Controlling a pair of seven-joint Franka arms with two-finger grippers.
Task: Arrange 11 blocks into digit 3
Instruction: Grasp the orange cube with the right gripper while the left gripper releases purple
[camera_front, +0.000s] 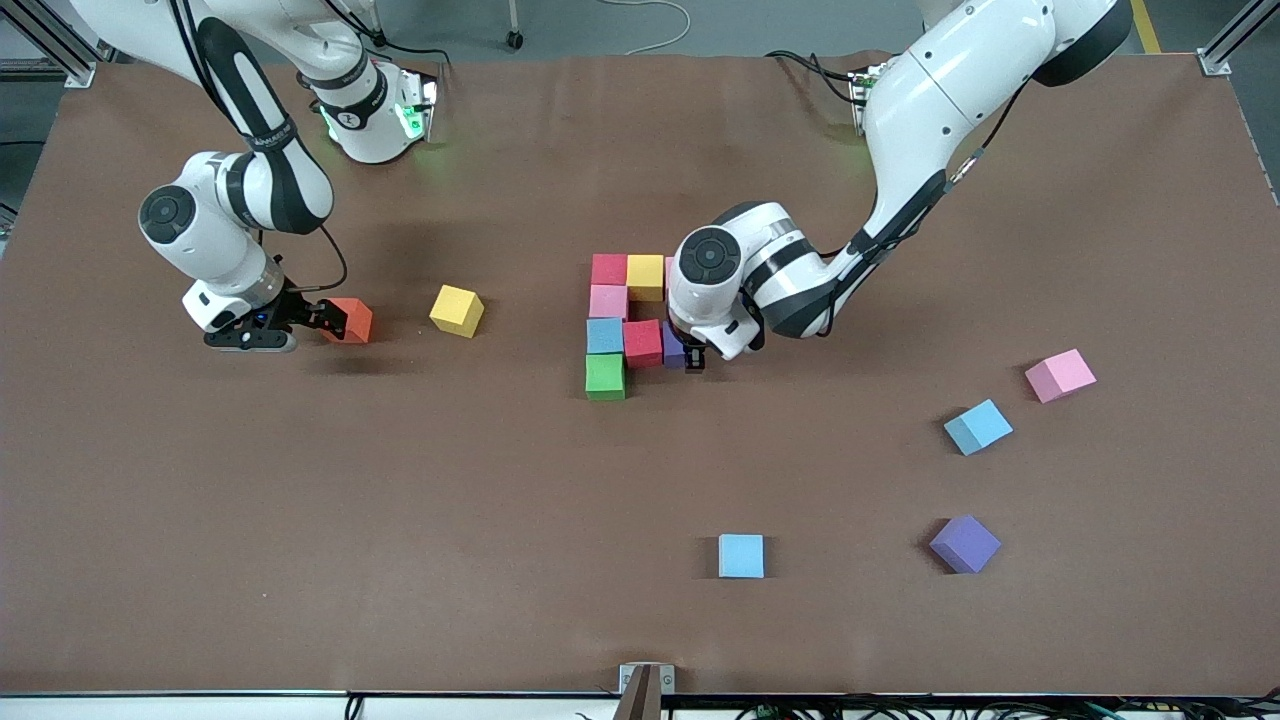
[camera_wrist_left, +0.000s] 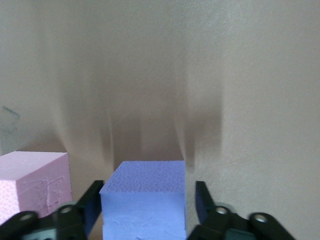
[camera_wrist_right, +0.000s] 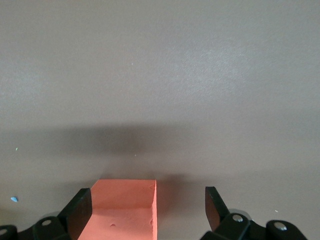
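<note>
Several blocks form a tight cluster mid-table: red (camera_front: 608, 268), yellow (camera_front: 645, 276), pink (camera_front: 608, 301), blue (camera_front: 605, 335), red (camera_front: 642, 342) and green (camera_front: 605, 376). A purple block (camera_front: 673, 348) (camera_wrist_left: 145, 200) sits on the table against the second red one, partly hidden by my left gripper (camera_front: 690, 358) (camera_wrist_left: 147, 192). That gripper is open and straddles it, with a gap at one finger (camera_wrist_left: 201, 200). A pink block (camera_wrist_left: 32, 182) shows beside it. My right gripper (camera_front: 336, 320) (camera_wrist_right: 147, 200) is open above an orange block (camera_front: 355, 320) (camera_wrist_right: 125, 210).
Loose blocks lie about: yellow (camera_front: 456, 310) near the orange one; pink (camera_front: 1060, 375), blue (camera_front: 978, 426) and purple (camera_front: 965, 543) toward the left arm's end; light blue (camera_front: 741, 555) nearer the front camera. The brown mat (camera_front: 400, 520) covers the table.
</note>
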